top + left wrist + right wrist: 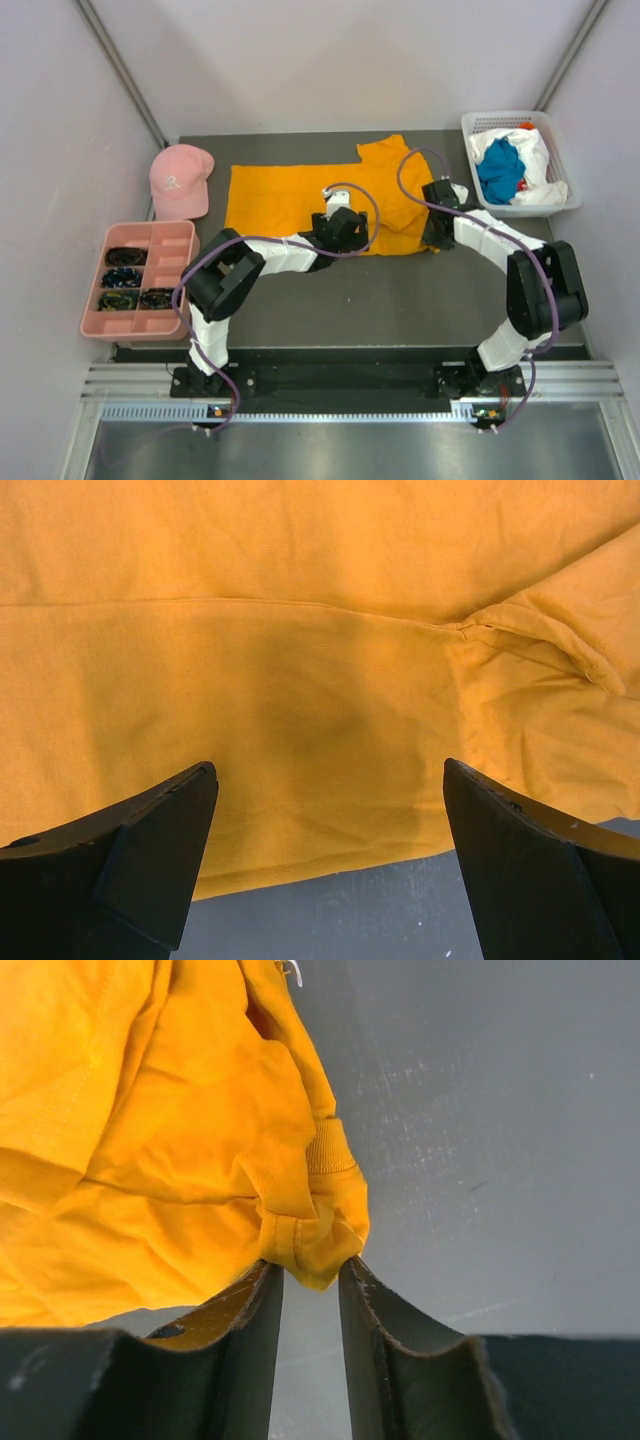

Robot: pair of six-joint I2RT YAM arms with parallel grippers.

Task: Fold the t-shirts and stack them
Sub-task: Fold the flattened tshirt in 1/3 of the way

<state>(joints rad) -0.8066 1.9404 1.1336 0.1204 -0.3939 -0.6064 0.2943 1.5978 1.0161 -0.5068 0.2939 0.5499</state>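
The orange t-shirt (290, 195) lies spread on the dark table, its right side rumpled. My left gripper (338, 205) hovers over the shirt's near hem, open wide (330, 770), with flat orange cloth (300, 630) and the hem edge between its fingers and nothing held. At the shirt's right edge, my right gripper (435, 232) is shut on a bunched fold of orange cloth (150, 1110), pinched at the fingertips (310, 1265). A teal t-shirt (500, 172) and a white t-shirt (535, 150) lie crumpled in the basket.
A white basket (520, 120) stands at the back right corner. A pink cap (180, 180) lies left of the orange shirt. A pink compartment tray (90, 300) with dark items sits at the left edge. Bare table (380, 300) lies in front of the shirt.
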